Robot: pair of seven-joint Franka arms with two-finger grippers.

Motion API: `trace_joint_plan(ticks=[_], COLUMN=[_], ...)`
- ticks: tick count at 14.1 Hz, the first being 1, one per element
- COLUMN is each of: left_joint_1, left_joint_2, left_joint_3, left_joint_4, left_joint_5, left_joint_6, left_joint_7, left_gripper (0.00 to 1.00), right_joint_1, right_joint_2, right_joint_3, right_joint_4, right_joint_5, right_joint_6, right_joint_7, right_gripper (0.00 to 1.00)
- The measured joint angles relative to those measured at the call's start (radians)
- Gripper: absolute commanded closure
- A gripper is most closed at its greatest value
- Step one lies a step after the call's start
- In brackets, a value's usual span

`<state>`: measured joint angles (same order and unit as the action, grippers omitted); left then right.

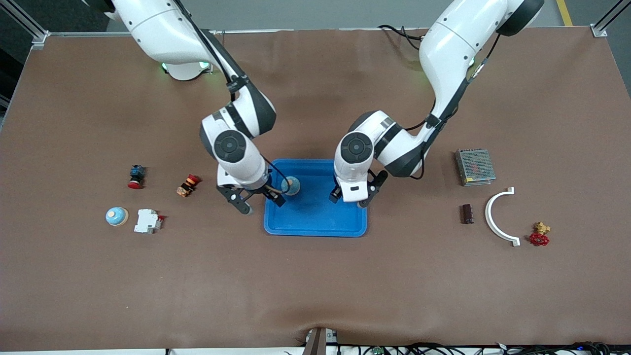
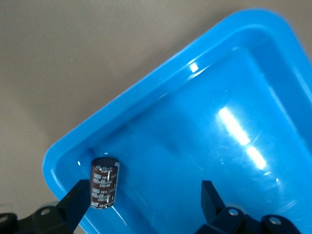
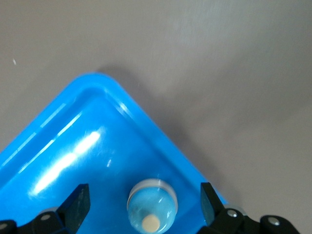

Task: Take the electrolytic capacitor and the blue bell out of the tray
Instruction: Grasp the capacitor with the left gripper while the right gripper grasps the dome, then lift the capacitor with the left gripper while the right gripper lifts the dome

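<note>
A dark capacitor [image 2: 104,184] lies in the blue tray [image 1: 315,224], right against the tray's wall near a corner; only the left wrist view shows it, since from the front the left arm's hand covers that spot. A blue bell [image 1: 291,185] with a pale button sits in the same tray, near the wall toward the right arm's end of the bench [image 1: 315,286], and the right wrist view shows it [image 3: 151,204] plainly from above, standing free between two black fingers [image 3: 77,204] that do not touch it.

The left end effector [image 1: 354,196] hangs over the tray at the left arm's end, released, its fingers [image 2: 78,197] spread wide with the capacitor just beside one of them. The right end effector [image 1: 260,201] hovers over the tray's other edge, also released and holding nothing.

The front view alone shows the rest of the bench. Toward the right arm's end lie a second blue bell [image 1: 117,216], a white breaker [image 1: 148,221], a red-capped switch [image 1: 188,185] and a blue and red button [image 1: 136,176]. Toward the left arm's end sit a second dark capacitor [image 1: 467,213], a metal power supply [image 1: 474,167], a white curved bracket [image 1: 497,217] and a red-handled brass valve [image 1: 540,235]
</note>
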<state>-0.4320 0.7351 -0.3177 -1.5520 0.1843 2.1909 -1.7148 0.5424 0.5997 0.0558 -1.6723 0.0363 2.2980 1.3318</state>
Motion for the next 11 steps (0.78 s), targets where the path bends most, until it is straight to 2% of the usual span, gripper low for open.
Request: trace_joint_plan(ticks=[7, 11], left_joint_1=[-0.03, -0.033], left_joint_2=[0.016, 0.017], left_joint_3=[0.002, 0.002], left_joint_4=[-0.09, -0.102], left_joint_5=[0.081, 0.085], left_joint_6=[0.043, 0.059], left_joint_7=[-0.053, -0.054], left_gripper=[0.0, 0.0], right_joint_1=[0.06, 0.071], right_joint_2=[0.073, 0.095], right_joint_3=[-0.004, -0.004], right_joint_4=[0.038, 0.037], right_joint_5=[-0.022, -0.036], right_joint_6=[0.049, 0.062], right_joint_7=[0.098, 0.111], right_gripper=[0.0, 0.0])
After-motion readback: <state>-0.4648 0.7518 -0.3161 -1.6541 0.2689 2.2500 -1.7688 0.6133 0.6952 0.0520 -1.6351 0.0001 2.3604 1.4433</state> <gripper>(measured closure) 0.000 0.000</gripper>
